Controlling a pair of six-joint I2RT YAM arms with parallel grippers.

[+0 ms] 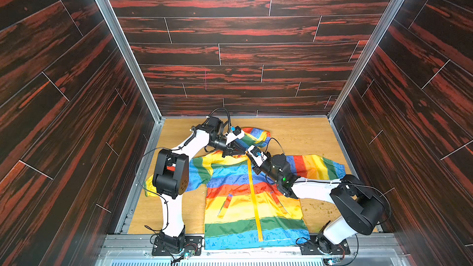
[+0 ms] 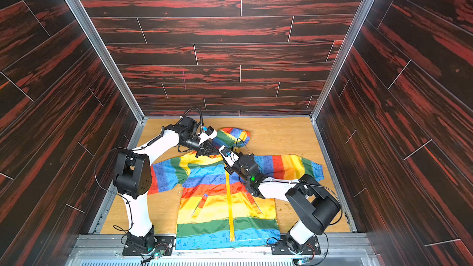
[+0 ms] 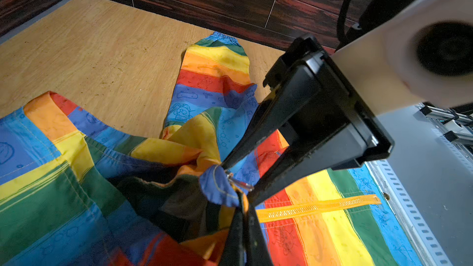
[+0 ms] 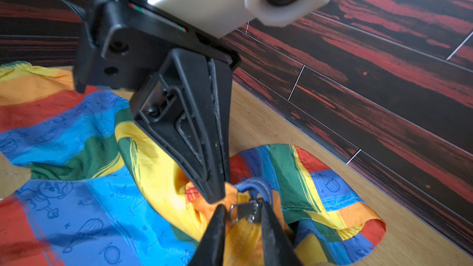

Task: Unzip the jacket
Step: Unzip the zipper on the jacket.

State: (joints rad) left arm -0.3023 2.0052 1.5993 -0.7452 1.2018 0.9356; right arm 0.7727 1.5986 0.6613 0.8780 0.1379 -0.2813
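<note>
The rainbow-striped jacket lies flat, front up and hood far, its yellow-orange zipper closed down the middle. Both grippers meet at the collar. My left gripper is shut on a pinch of collar fabric beside the zipper's top. My right gripper has its jaws a little apart, and the small metal zipper pull lies across the gap, touching one finger. In both top views the right fingertips are hidden under the wrist.
The jacket rests on a wooden table boxed in by dark red-black walls. The metal rail at the near edge carries both arm bases. The right arm crosses one sleeve. Crumbs speckle the wood at the right.
</note>
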